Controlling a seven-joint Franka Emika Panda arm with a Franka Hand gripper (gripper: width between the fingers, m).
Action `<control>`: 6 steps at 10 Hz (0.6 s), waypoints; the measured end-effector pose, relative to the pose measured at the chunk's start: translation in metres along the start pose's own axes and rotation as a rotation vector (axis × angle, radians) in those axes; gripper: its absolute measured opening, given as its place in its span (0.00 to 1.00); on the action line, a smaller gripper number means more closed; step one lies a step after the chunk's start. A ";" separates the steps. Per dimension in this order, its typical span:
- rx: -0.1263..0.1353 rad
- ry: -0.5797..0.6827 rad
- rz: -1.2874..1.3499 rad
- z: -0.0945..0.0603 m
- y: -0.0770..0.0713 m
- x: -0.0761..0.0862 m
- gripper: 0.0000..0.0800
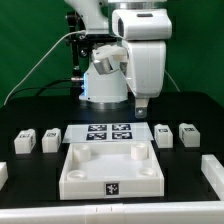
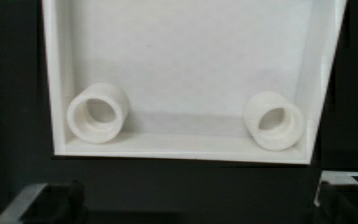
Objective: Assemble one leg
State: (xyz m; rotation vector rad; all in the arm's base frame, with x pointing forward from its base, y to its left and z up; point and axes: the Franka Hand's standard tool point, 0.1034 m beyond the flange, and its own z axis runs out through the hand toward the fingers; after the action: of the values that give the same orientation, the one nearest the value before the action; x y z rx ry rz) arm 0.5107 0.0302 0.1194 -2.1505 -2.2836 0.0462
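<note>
White tray (image 1: 80,180) sits near; legs (image 1: 50,140) lie left and right; gripper (image 1: 140,104) hangs by the tray's right side, fingers apart, holding nothing.

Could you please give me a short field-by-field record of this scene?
pincer: open, empty, raised by the tray-like piece's right side
left legs: two, loose on the table, untouched
right legs: two, loose on the table, untouched
tray-like piece: in front of the marker board
sockets: the two in the wrist view are empty
</note>
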 end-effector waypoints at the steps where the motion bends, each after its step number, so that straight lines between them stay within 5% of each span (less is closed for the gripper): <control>1: 0.001 0.000 0.000 0.000 0.000 0.000 0.81; 3: 0.004 0.000 0.002 0.002 -0.003 -0.001 0.81; 6: 0.038 0.013 -0.003 0.045 -0.063 -0.024 0.81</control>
State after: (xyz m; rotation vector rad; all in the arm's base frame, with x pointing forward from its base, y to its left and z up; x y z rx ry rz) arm 0.4486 0.0014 0.0760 -2.1229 -2.2606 0.0750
